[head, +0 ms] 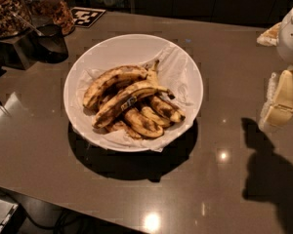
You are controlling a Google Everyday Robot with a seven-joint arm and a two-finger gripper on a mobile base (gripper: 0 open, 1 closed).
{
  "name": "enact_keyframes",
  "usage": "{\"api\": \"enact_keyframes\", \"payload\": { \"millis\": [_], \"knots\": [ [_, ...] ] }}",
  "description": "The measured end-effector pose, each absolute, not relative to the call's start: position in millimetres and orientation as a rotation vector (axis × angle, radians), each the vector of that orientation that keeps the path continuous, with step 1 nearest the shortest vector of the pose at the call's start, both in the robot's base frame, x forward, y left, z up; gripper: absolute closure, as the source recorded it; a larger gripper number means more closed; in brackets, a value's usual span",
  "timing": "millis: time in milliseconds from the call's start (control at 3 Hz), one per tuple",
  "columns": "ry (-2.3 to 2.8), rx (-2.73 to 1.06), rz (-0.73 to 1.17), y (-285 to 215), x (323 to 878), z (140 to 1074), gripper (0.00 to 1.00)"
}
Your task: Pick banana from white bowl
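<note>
Right of the white bowl [136, 44], the pincer [277, 106] hangs, fully open; approach the stickered banana [121, 104] crosswise, above its middle.

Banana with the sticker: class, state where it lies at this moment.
The banana lies diagonally atop the other bananas in the white bowl, centre of view; the gripper is far right, outside the bowl.

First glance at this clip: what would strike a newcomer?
The white bowl mid-table, piled with overripe bananas; the longest banana, stickered, lies on top. The gripper hangs at the right edge, apart from the bowl. Far left stand jars of nuts.
</note>
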State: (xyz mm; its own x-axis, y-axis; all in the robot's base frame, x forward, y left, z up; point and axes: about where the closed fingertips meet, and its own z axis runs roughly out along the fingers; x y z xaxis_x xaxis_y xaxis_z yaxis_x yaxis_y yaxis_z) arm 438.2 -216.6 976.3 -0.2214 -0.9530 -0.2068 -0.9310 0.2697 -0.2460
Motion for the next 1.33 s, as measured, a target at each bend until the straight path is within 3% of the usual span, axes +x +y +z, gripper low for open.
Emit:
{"api": "enact_keyframes", "payload": {
  "millis": [667,1333],
  "knots": [
    [2.199,-1.775,-0.162,-200.4,438.2,982.0,0.0],
    [2.084,-1.949,-0.303,-128.9,431.7,1002.1,0.0]
  ]
}}
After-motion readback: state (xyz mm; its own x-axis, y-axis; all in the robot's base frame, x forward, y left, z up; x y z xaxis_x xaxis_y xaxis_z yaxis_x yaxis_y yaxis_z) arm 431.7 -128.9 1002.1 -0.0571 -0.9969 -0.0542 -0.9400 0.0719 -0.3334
